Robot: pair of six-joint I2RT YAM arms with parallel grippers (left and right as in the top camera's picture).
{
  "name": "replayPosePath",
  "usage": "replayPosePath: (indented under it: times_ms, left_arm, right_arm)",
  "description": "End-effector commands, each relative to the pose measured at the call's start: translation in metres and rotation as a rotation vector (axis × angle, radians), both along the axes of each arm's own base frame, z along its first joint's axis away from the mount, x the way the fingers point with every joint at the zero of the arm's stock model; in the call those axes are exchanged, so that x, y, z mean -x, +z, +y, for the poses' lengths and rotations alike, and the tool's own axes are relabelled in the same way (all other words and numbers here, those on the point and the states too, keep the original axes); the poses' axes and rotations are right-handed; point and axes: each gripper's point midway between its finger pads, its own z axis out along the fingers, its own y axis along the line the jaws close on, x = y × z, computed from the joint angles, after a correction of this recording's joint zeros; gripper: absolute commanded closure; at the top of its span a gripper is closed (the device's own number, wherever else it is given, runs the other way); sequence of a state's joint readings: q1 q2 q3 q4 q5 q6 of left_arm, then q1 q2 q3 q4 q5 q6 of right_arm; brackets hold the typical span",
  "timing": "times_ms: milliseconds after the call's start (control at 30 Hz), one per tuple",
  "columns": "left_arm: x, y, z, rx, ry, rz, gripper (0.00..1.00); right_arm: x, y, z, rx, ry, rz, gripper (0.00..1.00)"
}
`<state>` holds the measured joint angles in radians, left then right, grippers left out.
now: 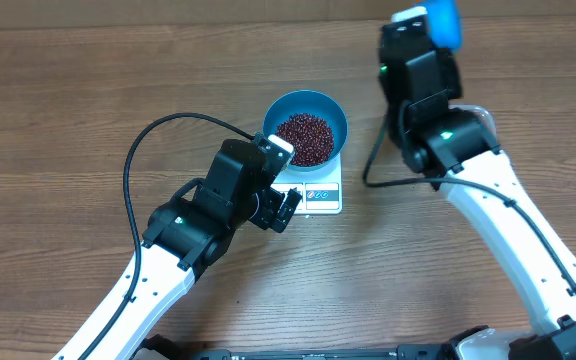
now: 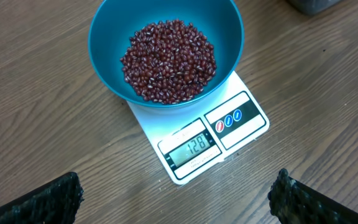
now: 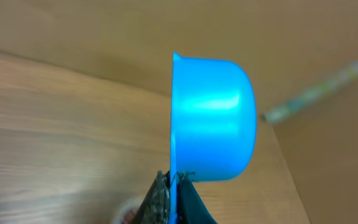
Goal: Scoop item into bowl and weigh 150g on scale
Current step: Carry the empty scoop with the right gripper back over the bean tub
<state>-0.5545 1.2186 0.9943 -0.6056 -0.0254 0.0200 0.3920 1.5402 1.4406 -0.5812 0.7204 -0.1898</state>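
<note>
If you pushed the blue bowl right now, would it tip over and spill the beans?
Probably not. The bowl looks wide and deep, and the beans sit low inside, well under the rim. It would more likely slide on the smooth white scale. The tiny glossy beans would probably shift and roll around.

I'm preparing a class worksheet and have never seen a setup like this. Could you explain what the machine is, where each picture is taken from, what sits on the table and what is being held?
These are two robot arms at a wooden table. One picture looks down from above; the other two come from cameras on each wrist. A blue bowl of small red-brown beans stands on a white kitchen scale, whose display reads 128. The left hand is open and empty, near the scale. The right hand is shut on a small blue scoop, away from the bowl.
</note>
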Motion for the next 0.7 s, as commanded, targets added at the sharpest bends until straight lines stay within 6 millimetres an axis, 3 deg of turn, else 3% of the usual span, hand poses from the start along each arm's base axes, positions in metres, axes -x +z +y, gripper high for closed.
replayPosePath:
  times_ms: [0,200,667]
  left_arm:
    - [0.0,-0.002,-0.001,0.016,0.005,0.012,0.0]
    - [0.0,-0.002,-0.001,0.016,0.005,0.012,0.01]
    - [0.0,-0.002,-0.001,0.016,0.005,0.012,0.0]
  right_arm:
    - [0.006,0.018,-0.031,-0.093,-0.146,-0.072,0.96]
    - [0.023,-0.012,-0.069,-0.149,-0.26,0.042,0.96]
    - [0.046,-0.077,-0.079,-0.303,-0.355,0.223,0.96]
